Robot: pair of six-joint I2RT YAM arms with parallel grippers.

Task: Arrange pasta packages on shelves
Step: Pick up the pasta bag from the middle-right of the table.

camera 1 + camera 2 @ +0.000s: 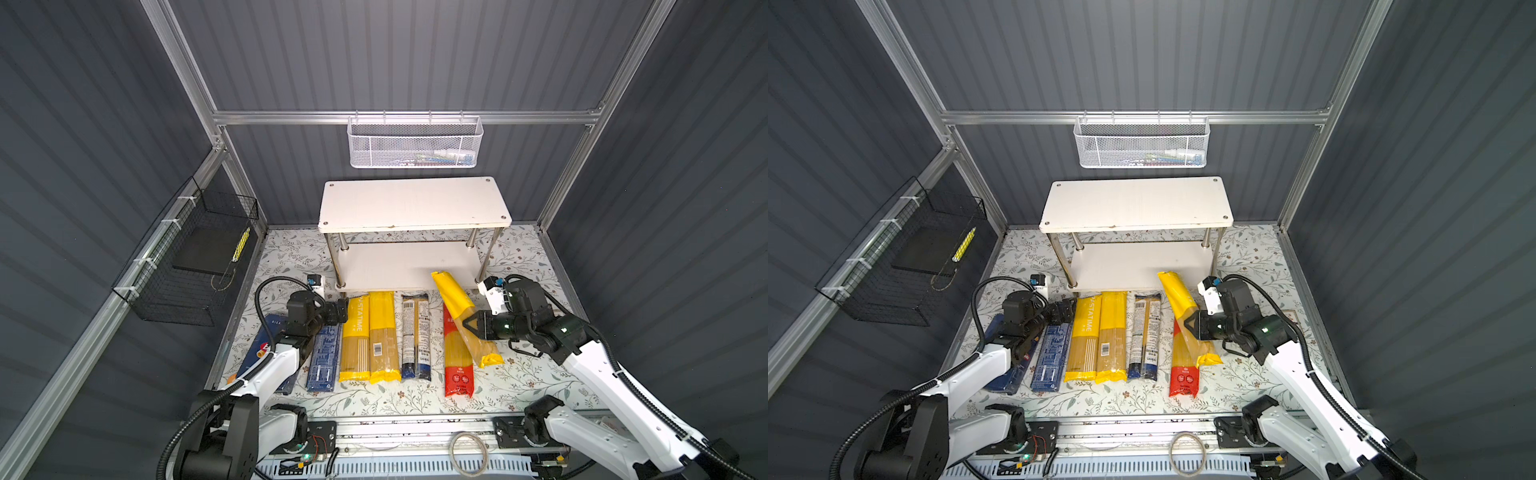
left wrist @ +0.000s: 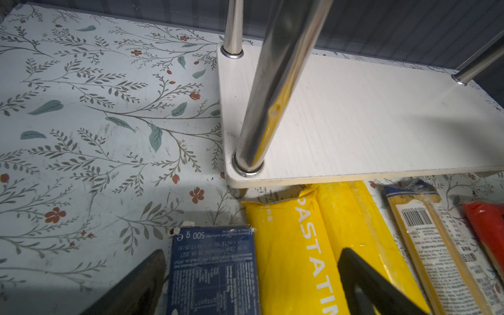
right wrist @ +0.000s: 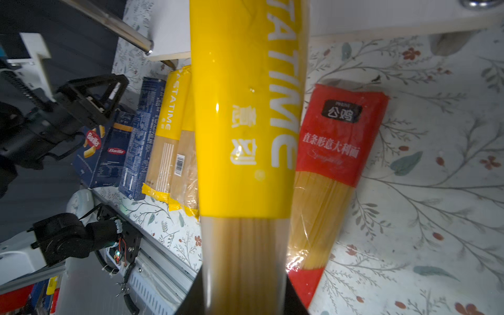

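My right gripper (image 1: 471, 326) is shut on a yellow spaghetti bag (image 1: 451, 295), held tilted with its far end over the front right of the lower shelf (image 1: 399, 266); the right wrist view shows the bag (image 3: 245, 122) between the jaws. Under it lies a red bag (image 1: 457, 365). On the mat lie two yellow bags (image 1: 370, 336), a grey-and-dark-blue bag (image 1: 415, 336), a narrow blue box (image 1: 324, 357) and a wide Barilla box (image 1: 266, 345) partly under my left arm. The left gripper (image 1: 343, 311) hangs open over the box (image 2: 212, 272) and a yellow bag (image 2: 294, 259). The top shelf (image 1: 415, 203) is bare.
A white mesh basket (image 1: 415, 143) hangs on the back rail above the rack. A black wire basket (image 1: 195, 257) is fixed to the left wall. Chrome legs (image 2: 261, 109) stand at the rack's corners. A cable loop (image 1: 469, 453) lies on the front rail.
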